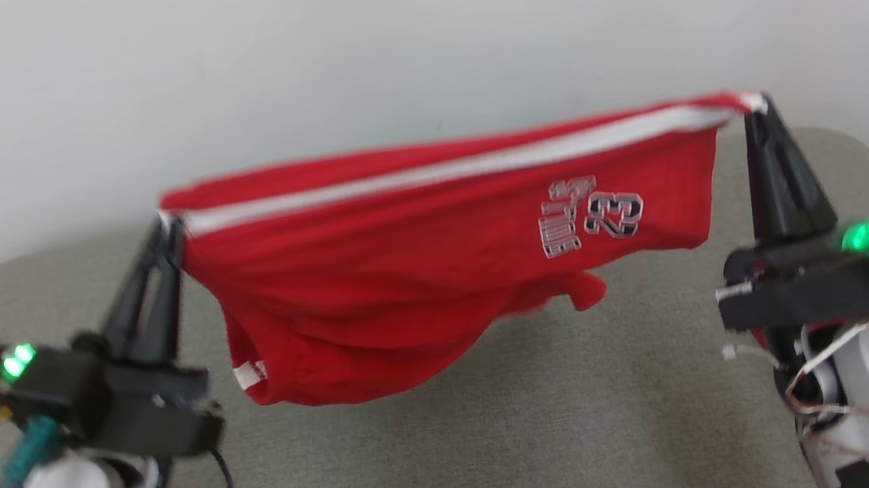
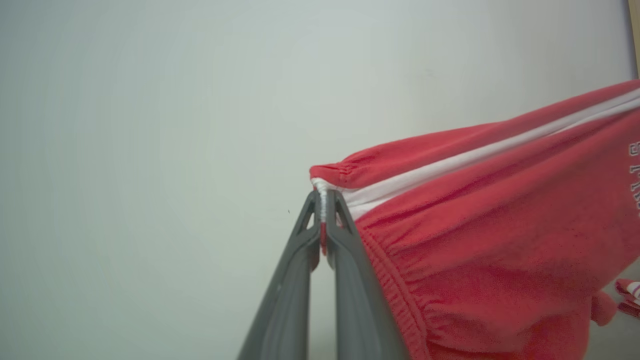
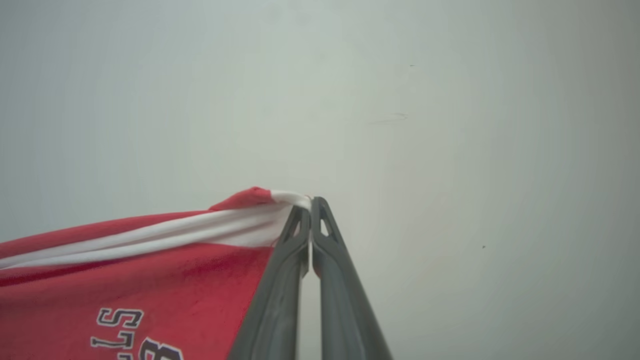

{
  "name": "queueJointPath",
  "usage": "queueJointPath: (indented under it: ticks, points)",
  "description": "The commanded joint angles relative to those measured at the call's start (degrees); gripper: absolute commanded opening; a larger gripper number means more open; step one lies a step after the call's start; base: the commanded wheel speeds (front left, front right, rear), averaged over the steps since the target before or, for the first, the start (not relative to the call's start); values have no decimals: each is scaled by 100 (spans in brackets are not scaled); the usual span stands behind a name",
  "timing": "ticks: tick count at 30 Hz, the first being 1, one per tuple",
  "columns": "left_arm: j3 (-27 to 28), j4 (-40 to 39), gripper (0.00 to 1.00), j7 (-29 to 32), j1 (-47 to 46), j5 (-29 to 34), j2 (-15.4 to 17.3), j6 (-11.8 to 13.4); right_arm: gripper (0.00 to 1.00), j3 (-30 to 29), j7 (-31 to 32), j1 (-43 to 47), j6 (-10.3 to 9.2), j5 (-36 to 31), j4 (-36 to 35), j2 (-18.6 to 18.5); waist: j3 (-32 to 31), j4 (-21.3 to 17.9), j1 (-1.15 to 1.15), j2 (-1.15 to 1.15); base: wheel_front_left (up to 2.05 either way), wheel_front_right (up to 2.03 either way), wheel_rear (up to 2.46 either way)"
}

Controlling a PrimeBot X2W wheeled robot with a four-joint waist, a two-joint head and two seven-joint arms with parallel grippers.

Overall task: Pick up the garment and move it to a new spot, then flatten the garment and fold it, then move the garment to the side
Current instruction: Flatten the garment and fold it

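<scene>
Head view, left gripper [image 1: 168, 220] and right gripper [image 1: 756, 103] each pinching red garment [image 1: 406, 280] taut, lettering [image 1: 591, 215] blurred

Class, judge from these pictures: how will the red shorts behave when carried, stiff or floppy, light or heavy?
Probably floppy: the red shorts sag in a belly between the left pincer and right pincer. Likely light: two fingertip pinches hold them up. They may swing when moved.
</scene>
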Motion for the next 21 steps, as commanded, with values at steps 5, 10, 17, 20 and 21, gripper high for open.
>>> queueJointPath:
  ticks: [5,10,17,20,21]
  points:
    - [44,-24,0,414,-680,-123,509,24,0,147,-4,-618,-23,127,0,-308,-91,92,1,0,0,0,0]
    - [4,120,0,628,-1015,-187,587,36,0,424,-4,-1014,-23,79,228,-430,106,56,1,0,0,0,0]
    - [-126,380,0,708,-1452,-123,503,65,0,533,-4,-1595,-23,-32,586,-515,743,-12,1,0,0,0,0]
    - [-223,490,0,718,-1853,-35,458,63,0,514,-3,-1996,-23,-153,713,-635,1184,-26,1,0,0,0,0]
    - [-260,523,0,723,-1991,3,444,60,0,500,-2,-2136,-23,-199,776,-654,1328,-39,1,0,0,0,0]
